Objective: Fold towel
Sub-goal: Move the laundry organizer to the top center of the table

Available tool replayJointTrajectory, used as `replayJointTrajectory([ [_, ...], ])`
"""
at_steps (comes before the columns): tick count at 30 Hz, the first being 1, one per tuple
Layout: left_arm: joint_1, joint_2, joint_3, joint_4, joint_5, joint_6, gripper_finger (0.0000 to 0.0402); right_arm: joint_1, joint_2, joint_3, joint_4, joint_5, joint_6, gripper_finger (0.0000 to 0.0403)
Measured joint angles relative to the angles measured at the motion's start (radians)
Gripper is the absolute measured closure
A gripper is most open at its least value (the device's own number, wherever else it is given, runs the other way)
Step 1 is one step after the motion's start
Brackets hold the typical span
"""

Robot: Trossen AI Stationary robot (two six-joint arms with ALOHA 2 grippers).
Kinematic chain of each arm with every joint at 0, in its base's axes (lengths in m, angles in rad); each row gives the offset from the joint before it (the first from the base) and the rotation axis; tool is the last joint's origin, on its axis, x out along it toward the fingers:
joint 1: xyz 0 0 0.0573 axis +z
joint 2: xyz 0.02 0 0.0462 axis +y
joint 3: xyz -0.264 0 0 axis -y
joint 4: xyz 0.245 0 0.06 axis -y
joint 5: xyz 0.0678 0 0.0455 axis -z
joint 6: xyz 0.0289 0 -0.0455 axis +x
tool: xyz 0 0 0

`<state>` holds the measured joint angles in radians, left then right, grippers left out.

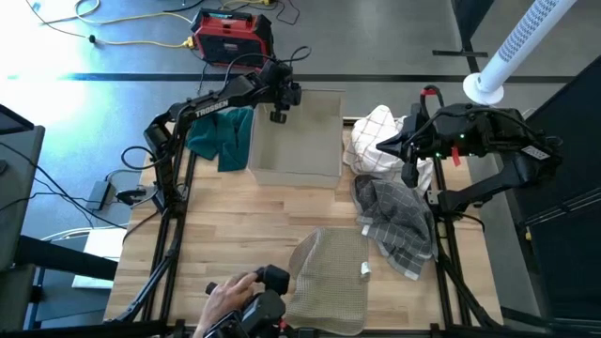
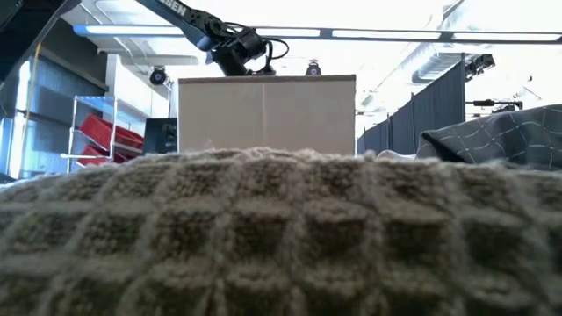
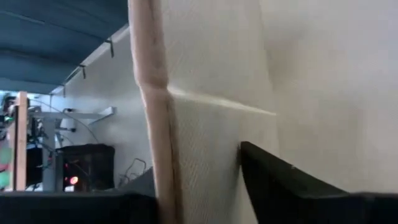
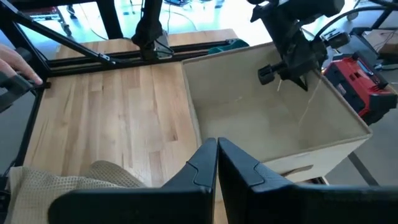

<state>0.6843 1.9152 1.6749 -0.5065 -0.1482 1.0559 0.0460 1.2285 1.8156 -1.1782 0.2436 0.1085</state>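
At the table's near edge lies the beige waffle towel [image 1: 329, 277], flat, well apart from both arms. Right gripper [image 4: 217, 149], fingers pressed together, hovers beside the box [image 1: 299, 155] and is nearer; left gripper [image 1: 279, 94] sits at the box's far rim, finger state unreadable.

On the wooden table [image 1: 235, 221] a beige waffle towel [image 1: 329, 278] lies at the near edge, a person's hand [image 1: 228, 295] just left of it. A grey checked cloth [image 1: 399, 222] lies right of centre, a white cloth [image 1: 376, 141] beyond it. The left gripper [image 1: 279, 105] hangs over the far box [image 1: 299, 141]; a teal cloth [image 1: 221, 133] lies left of the box. The right gripper [image 1: 387, 145] hovers over the white cloth.
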Motion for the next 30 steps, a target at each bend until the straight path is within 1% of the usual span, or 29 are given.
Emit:
replayJointTrajectory([
  [6,-0.014,-0.004,0.0,-0.002,-0.058,-0.029,0.0181,0.0,0.0,0.0,-0.008,0.0,0.004,0.0402],
  [7,-0.018,-0.008,0.0,-0.004,-0.084,-0.031,0.0173,0.0,0.0,0.0,-0.009,0.0,0.004,0.0402],
  [9,-0.035,-0.018,0.0,0.0,-0.165,-0.028,0.0162,0.0,0.0,0.0,-0.009,0.0,0.0,0.0402],
  [12,-0.061,-0.051,0.0,0.011,-0.314,-0.018,0.0157,0.0,0.0,0.0,-0.009,0.0,-0.005,0.0402],
  [14,-0.074,-0.091,0.0,0.009,-0.373,-0.042,0.0157,0.0,0.0,0.0,-0.009,0.0,-0.018,0.0402],
  [15,-0.08,-0.115,0.0,0.005,-0.381,-0.075,0.0157,0.0,0.0,0.0,-0.009,0.0,-0.021,0.0402],
  [19,-0.099,-0.246,0.0,-0.053,-0.338,-0.259,0.0161,0.0,0.0,0.0,-0.01,-0.002,-0.036,0.0402],
  [25,-0.151,-0.428,0.001,-0.25,-0.276,-0.524,0.0163,0.0,0.0,0.0,-0.005,-0.01,-0.064,0.0402],
  [26,-0.167,-0.451,0.001,-0.291,-0.258,-0.565,0.0163,0.0,0.002,0.0,0.007,-0.018,-0.059,0.0402],
  [30,-0.263,-0.488,0.001,-0.489,-0.121,-0.706,0.0163,0.0,0.011,0.0,0.065,-0.054,-0.038,0.0402],
])
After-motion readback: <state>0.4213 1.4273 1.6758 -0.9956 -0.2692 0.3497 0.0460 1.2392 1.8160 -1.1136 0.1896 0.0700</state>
